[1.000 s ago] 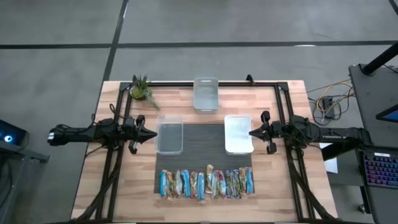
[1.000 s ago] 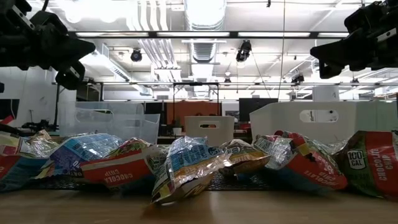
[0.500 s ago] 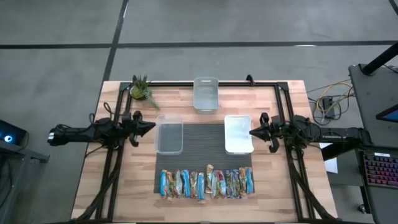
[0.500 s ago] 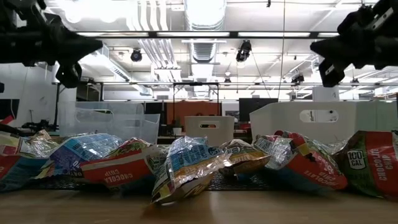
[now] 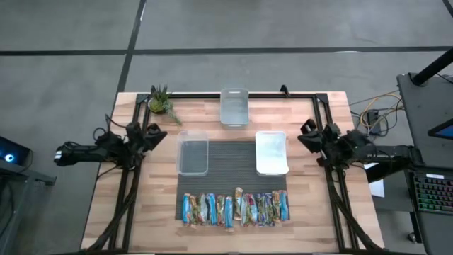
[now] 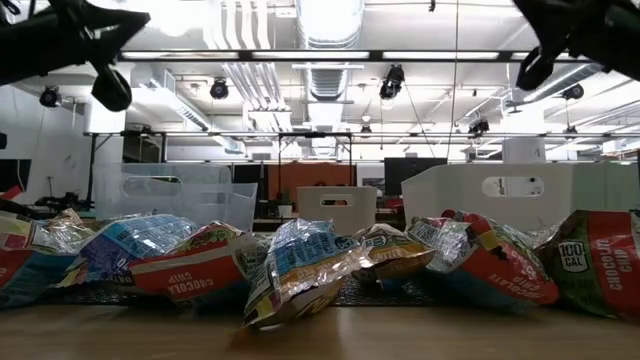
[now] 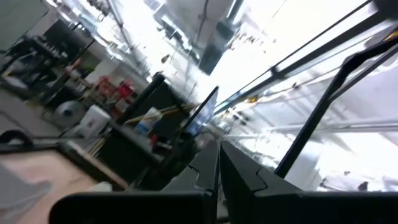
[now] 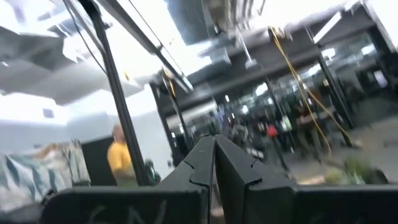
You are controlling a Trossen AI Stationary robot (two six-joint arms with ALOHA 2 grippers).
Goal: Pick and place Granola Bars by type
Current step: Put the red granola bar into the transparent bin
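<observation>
The Granola Bars (image 5: pixel 236 209) lie side by side in a row on the near part of a dark mat (image 5: pixel 233 170). In the low view they fill the foreground as crinkled shiny wrappers (image 6: pixel 300 262). My left gripper (image 5: pixel 157 134) hovers over the table's left side and my right gripper (image 5: pixel 304 132) over its right side. Both are far from the bars, shut and tipped upward. The wrist views show each pair of fingers closed together, left (image 7: pixel 219 163) and right (image 8: pixel 214 155), pointing at the room's ceiling. In the low view they sit high up, left (image 6: pixel 112 28) and right (image 6: pixel 540 45).
A clear bin (image 5: pixel 192 156) stands left of the mat's middle and a white bin (image 5: pixel 271 152) right of it. Another clear bin (image 5: pixel 234 107) stands at the far edge. A small potted plant (image 5: pixel 161 103) sits at the far left corner. A black frame runs along both sides of the table.
Both grippers have risen, tipped from about level to pointing upward, and rolled at the wrist, staying shut. From above, their tips have drawn back toward the table's left and right edges. The bars and bins have not moved.
</observation>
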